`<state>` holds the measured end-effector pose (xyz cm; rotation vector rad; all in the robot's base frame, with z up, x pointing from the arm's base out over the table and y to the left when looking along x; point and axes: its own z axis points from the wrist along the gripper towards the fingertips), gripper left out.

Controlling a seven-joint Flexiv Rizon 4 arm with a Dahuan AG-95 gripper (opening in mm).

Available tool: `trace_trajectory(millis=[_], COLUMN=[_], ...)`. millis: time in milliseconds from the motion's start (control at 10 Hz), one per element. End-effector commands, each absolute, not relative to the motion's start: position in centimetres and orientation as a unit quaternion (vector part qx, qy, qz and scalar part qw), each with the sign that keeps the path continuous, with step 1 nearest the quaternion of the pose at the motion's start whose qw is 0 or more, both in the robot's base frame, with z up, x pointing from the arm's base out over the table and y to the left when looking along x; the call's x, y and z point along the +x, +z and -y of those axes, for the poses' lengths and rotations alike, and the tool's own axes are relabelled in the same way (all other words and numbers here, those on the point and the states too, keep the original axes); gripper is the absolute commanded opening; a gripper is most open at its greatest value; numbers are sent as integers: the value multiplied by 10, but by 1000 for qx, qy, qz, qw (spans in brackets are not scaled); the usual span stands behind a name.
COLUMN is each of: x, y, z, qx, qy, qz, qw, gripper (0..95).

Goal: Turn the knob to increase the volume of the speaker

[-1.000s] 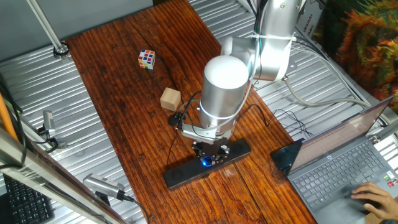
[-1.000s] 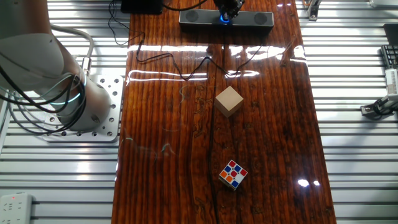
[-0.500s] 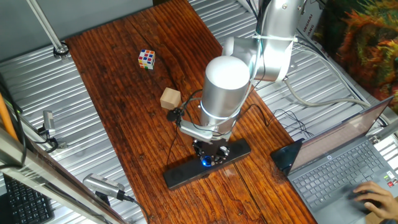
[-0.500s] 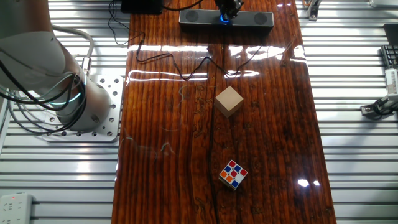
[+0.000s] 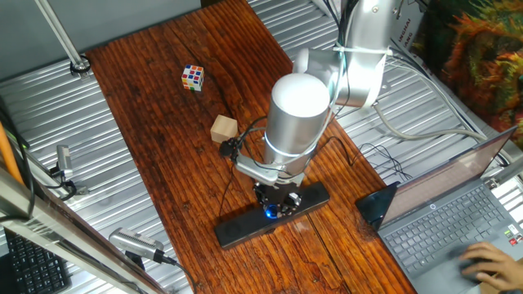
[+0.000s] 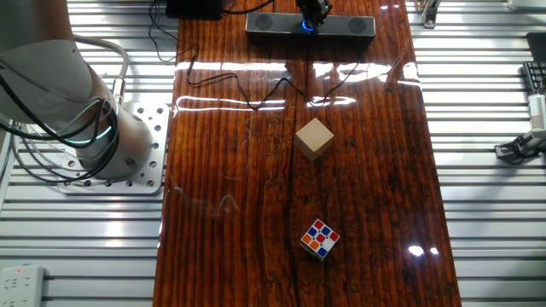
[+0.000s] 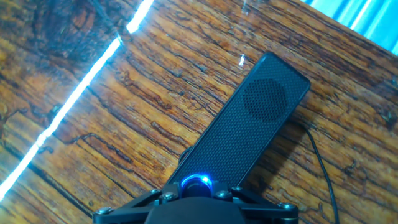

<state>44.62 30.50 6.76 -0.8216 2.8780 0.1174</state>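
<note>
The speaker (image 5: 272, 215) lies on the wooden table (image 5: 155, 98) in the lower middle of one fixed view, long and black, placed diagonally near the table's lower edge. In the other fixed view the speaker (image 6: 350, 26) is at the top centre of the frame, parallel to the top border. The knob (image 5: 269, 213) glows blue at the middle of the bar — in the other fixed view the same blue light (image 6: 307, 26) shows just under the dark tool.

The gripper (image 5: 274, 198) stands directly above the knob, with the arm's big silver cylinder (image 5: 296, 114) over it. In the hand view the gripper (image 7: 198, 202) fills the bottom edge and the knob (image 7: 196, 182) shines just at its front, touching it. The fingers themselves are closed on the knob.

In the hand view the speaker (image 7: 242, 134) runs from the bottom centre to the upper right, with a round grille near its far end.

A wooden cube (image 5: 224, 129) sits on the table left of the arm, and a colour puzzle cube (image 5: 193, 77) is further to the upper left. A laptop (image 5: 458, 212) is at the lower right, with a person's hand (image 5: 492, 261) on its keyboard.
</note>
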Motion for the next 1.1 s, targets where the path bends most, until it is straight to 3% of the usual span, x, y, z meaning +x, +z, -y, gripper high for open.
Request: trace_trajectory(millis=[100,1100], x=[446,446], y=[65,65], z=[-305,-305], qx=[-256,-146], qy=[39,46], qz=[-963,-986], qw=[72,63], gripper=[0,0])
